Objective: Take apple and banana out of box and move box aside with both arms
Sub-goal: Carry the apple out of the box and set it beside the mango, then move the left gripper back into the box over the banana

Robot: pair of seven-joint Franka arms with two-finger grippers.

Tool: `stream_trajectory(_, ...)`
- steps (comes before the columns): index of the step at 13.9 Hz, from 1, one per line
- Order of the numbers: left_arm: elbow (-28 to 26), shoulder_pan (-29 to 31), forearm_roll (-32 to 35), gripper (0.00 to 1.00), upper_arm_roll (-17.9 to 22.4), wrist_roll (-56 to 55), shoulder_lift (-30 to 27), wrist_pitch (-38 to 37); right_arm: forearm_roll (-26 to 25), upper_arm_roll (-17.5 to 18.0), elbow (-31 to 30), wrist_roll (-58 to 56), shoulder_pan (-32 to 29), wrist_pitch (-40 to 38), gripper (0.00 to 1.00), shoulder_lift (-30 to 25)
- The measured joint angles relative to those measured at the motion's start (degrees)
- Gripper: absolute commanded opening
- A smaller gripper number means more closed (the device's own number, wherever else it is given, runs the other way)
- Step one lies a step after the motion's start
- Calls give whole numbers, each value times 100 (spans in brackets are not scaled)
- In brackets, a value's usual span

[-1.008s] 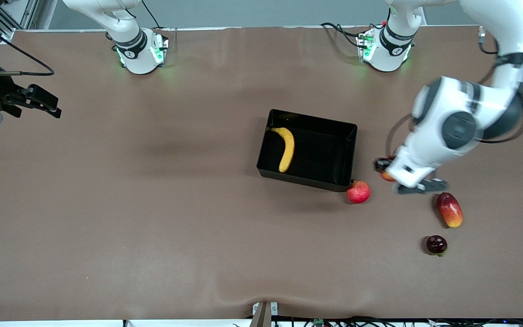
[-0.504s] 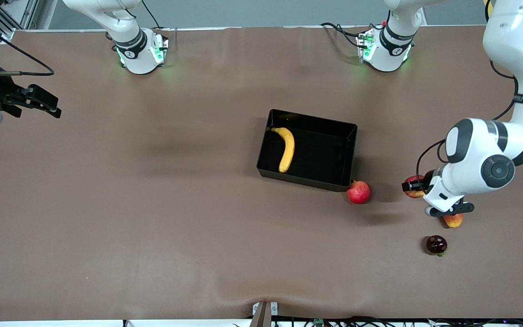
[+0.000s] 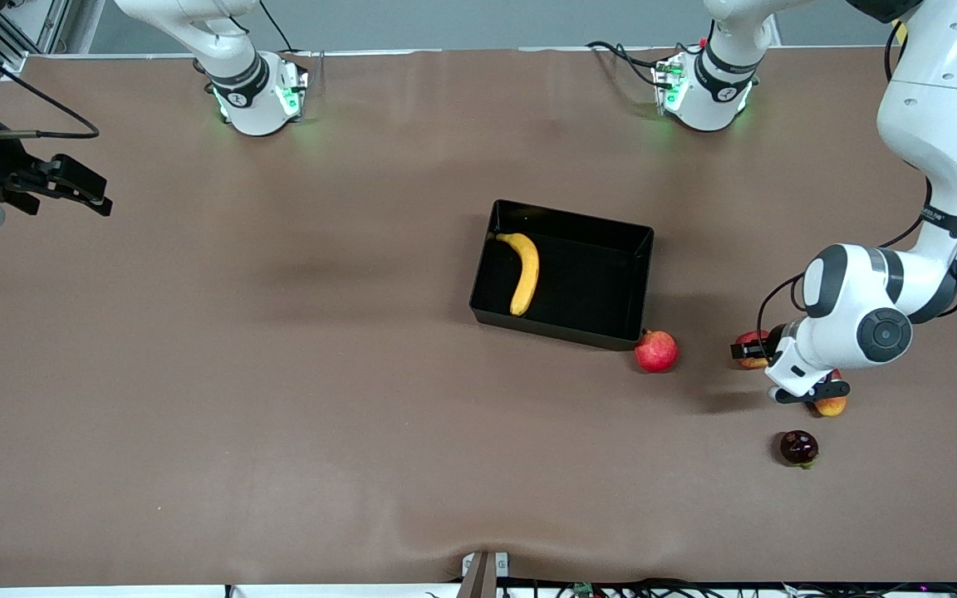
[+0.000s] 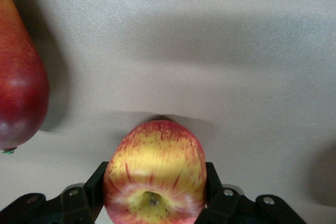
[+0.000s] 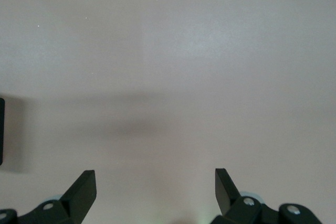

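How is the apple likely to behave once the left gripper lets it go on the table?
The apple is round and smooth-skinned, so it may roll a little when released. It looks firm: the left gripper clamps its sides with no visible denting. The mango lies close beside it and might stop a roll that way.

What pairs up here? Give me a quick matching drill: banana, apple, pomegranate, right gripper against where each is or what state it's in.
Things:
1. banana
2. apple
3. pomegranate
4. right gripper

Places or states:
A. clamped in the left gripper
B. lying in the box
C. open, over bare table at the right arm's end
D. on the table by the box's corner

Pairs: 1-B, 2-A, 3-D, 4-C
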Motion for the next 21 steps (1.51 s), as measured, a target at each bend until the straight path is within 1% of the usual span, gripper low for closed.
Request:
stream_trajectory(5,56,0,3,100,-47,0,-102,35,0,0,0,0,0,-2,100,0)
stream_trajectory(7,74,-2,3,100,-145,0,-357,-88,0,0,-1,0,0,-2,100,0)
stream_trajectory(8,80,0,3,100,-268,0,-523,-233,0,2,-2,0,0,-2,100,0)
stream_trajectory(11,78,-19,2,100,-899,-254,-970,-704,0,5,-3,0,4,-1,100,3)
stream_trajectory(14,57,-75,3,100,-1785,-980,-1089,-843,0,6,-4,0,15,9,100,5)
stream_trajectory(15,44,-162,3,100,-2016,-1261,-1090,-845,0,7,-4,0,26,9,100,6)
stream_trajectory(16,38,-323,4,100,-2147,-1519,-1090,-845,0,7,-5,1,41,9,100,7)
stream_trajectory(19,19,-1028,66,100,-2197,-2154,-1064,-841,0,10,-13,2,79,10,100,31)
stream_trajectory(21,3,-1474,375,100,-2193,-2612,-927,-831,0,12,-13,2,97,15,100,70)
